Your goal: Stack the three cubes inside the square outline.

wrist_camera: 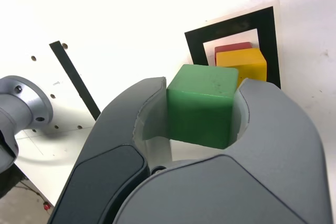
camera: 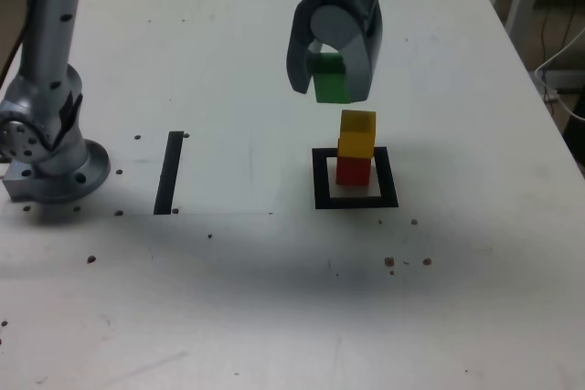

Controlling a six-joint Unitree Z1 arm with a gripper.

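Gripper (camera: 331,79) jaws clamp green cube (wrist_camera: 202,106) in clear air above yellow cube (camera: 356,132).

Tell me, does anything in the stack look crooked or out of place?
Slightly. The yellow cube sits a little askew on the red cube, its edges not flush. The pair stands inside the square outline. The green cube is held above them.

1. The green cube (camera: 330,85) is partly covered by the gripper (camera: 331,75) in the exterior view.
2. In the wrist view, the yellow cube (wrist_camera: 247,64) hides most of the red cube (wrist_camera: 232,48).
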